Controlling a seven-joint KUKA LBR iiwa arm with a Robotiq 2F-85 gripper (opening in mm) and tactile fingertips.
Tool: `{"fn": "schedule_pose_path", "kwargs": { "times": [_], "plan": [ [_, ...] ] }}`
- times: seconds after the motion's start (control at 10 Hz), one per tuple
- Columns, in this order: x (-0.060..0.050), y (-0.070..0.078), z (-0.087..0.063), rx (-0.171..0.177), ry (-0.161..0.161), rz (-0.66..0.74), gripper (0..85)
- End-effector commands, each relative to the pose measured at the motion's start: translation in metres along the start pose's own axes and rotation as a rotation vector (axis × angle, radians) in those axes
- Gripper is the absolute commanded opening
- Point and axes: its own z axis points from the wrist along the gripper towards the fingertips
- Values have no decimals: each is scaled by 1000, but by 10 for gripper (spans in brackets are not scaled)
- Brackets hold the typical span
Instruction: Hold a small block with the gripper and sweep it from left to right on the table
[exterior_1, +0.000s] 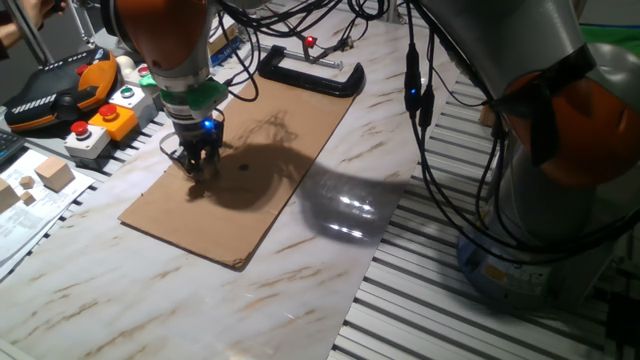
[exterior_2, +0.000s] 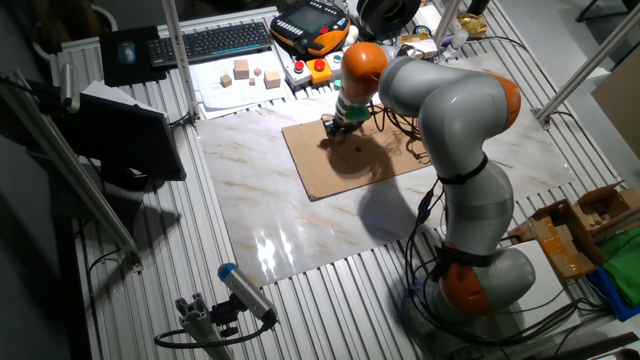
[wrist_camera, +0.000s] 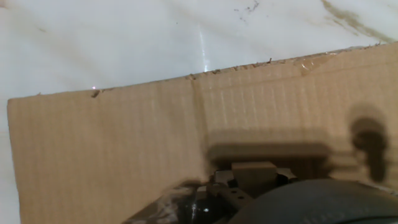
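Observation:
My gripper (exterior_1: 198, 166), a black claw under a blue light and a green ring on the orange arm, points straight down at the left part of a brown cardboard sheet (exterior_1: 270, 140) lying on the white marble table (exterior_1: 290, 285). In the other fixed view the gripper (exterior_2: 335, 128) stands near the sheet's far edge. In the hand view a tiny tan small block (wrist_camera: 254, 174) sits between the fingers, low against the cardboard (wrist_camera: 112, 143). Both fixed views hide the block behind the fingers. The gripper looks shut on it.
A black clamp (exterior_1: 310, 72) pins the cardboard's far edge. Button boxes (exterior_1: 105, 122) and a teach pendant (exterior_1: 55, 92) sit to the left. Larger wooden cubes (exterior_1: 55, 173) rest on paper at the left edge. Cables (exterior_1: 420, 110) hang by the arm's base.

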Motion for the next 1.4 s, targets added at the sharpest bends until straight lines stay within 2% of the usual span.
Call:
{"fn": "schedule_pose_path", "kwargs": {
  "times": [0.0, 1.3],
  "plan": [
    [-1, 1, -1, 2, 2, 2, 7],
    [1, 21, 2, 0, 0, 31, 7]
  ]
}}
